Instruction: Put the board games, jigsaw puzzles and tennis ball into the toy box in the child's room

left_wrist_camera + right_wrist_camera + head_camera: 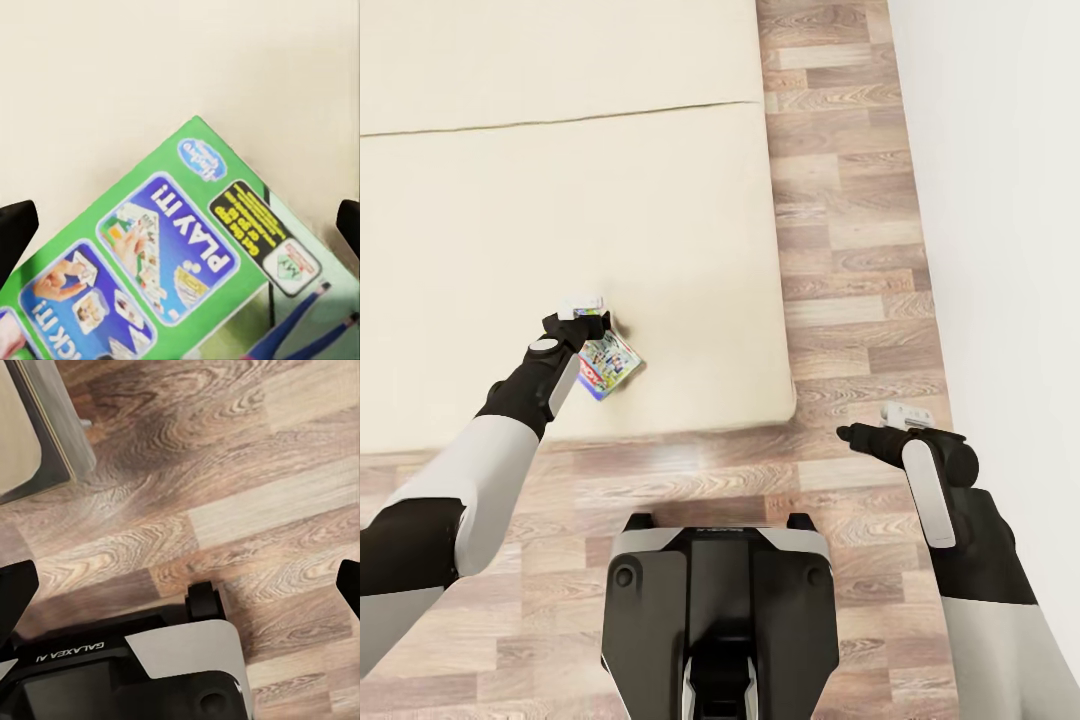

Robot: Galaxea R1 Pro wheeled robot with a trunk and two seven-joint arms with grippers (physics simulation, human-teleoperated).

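Head view: a board game [606, 365] lies near the bed's [690, 300] front edge, the left gripper [586, 318] at its far end. The right gripper [880, 425] hangs over the floor [840, 250].

Left wrist view: fingers spread either side of the box, which looks light, stiff, thin and slippery; best pinched by one edge.

Right wrist view: fingers apart, empty.

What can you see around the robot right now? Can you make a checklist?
Surface: cream bed, with a seam across the mattress.
Job's things: one board game lying on the bed near its front edge; green back with "PLAY IT!" panels.
Clutter: nothing seen.
Grippers: left gripper open above the board game; right gripper open over the wood floor, holding nothing.
Cables: nothing seen.
Surroundings: white wall on the right; the robot's base below.
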